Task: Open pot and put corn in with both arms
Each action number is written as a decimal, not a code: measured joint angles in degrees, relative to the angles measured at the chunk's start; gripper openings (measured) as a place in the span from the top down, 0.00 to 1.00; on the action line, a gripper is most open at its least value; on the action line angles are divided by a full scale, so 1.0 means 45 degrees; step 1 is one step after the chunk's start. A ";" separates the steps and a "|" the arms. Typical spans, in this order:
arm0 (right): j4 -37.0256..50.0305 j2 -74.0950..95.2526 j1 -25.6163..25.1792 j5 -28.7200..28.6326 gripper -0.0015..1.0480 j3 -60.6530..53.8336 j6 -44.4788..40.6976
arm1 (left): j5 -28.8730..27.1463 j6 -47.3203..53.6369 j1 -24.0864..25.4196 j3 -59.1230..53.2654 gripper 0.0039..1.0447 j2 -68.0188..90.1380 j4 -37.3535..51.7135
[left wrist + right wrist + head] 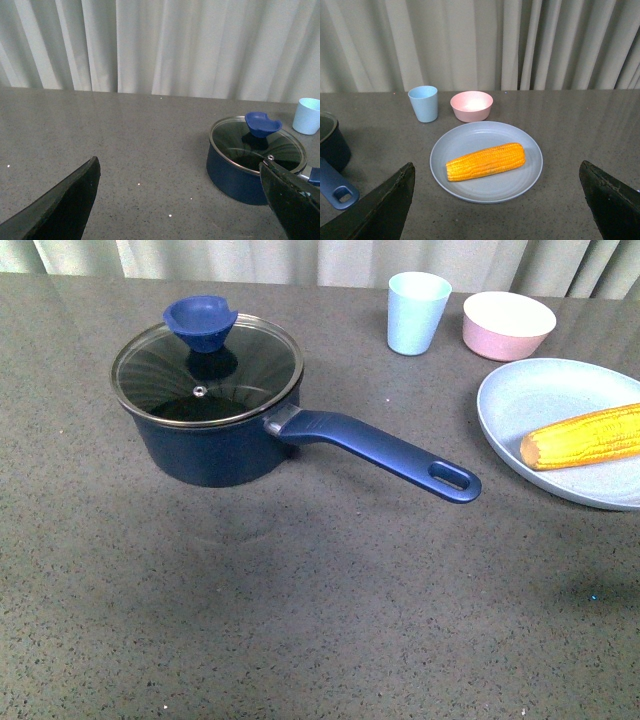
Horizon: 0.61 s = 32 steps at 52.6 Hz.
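The pot [215, 445] stands on the worktop [300, 620] with its glass lid [207, 370] on. The front view's edge cuts off the corn [590, 437] and its plate [530, 400]. A cup [417, 312] and a pink bowl [508, 325] stand behind. The left gripper [179, 165] and right gripper [497, 165] have their jaws spread wide and empty.

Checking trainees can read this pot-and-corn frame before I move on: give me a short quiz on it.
1. True or false: the glass lid sits on the pot.
2. The corn lies: A on the plate; B in the pot; C on the glass lid.
3. Fill in: the left gripper and the right gripper are both ____, holding nothing.
Key: 1 true; 2 A; 3 open.
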 joint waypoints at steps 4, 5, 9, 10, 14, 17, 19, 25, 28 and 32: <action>0.0000 0.0000 -0.0005 0.0000 0.09 0.0000 0.0000 | -0.0005 0.0000 0.0000 0.0000 0.08 0.0000 0.0000; 0.0000 0.0000 0.0000 0.0000 0.09 0.0000 0.0000 | 0.0000 0.0000 0.0000 0.0000 0.08 0.0000 0.0000; 0.0000 0.0000 0.0000 0.0000 0.09 0.0000 0.0000 | 0.0000 0.0000 0.0000 0.0000 0.08 0.0000 0.0000; 0.0000 0.0000 0.0000 0.0000 0.09 0.0000 0.0000 | 0.0000 0.0000 0.0000 0.0000 0.08 0.0000 0.0000; 0.0000 0.0000 -0.0005 0.0000 0.09 0.0000 0.0000 | 0.0000 0.0000 0.0000 0.0000 0.08 0.0000 0.0000; 0.0000 0.0000 0.0000 0.0000 0.09 0.0000 0.0000 | 0.0000 0.0000 0.0000 0.0000 0.08 0.0000 0.0000; 0.0000 0.0000 0.0000 0.0000 0.09 0.0000 0.0000 | 0.0000 0.0000 0.0000 0.0000 0.08 0.0000 0.0000; 0.0000 0.0000 0.0000 0.0000 0.09 0.0000 0.0000 | 0.0000 0.0000 0.0000 0.0000 0.08 0.0000 0.0000; 0.0000 0.0000 0.0000 0.0000 0.09 0.0000 0.0000 | 0.0000 0.0000 0.0000 0.0000 0.08 0.0000 0.0000; 0.0000 0.0000 0.0000 0.0000 0.09 0.0000 0.0000 | 0.0000 0.0000 0.0000 0.0000 0.08 0.0000 0.0000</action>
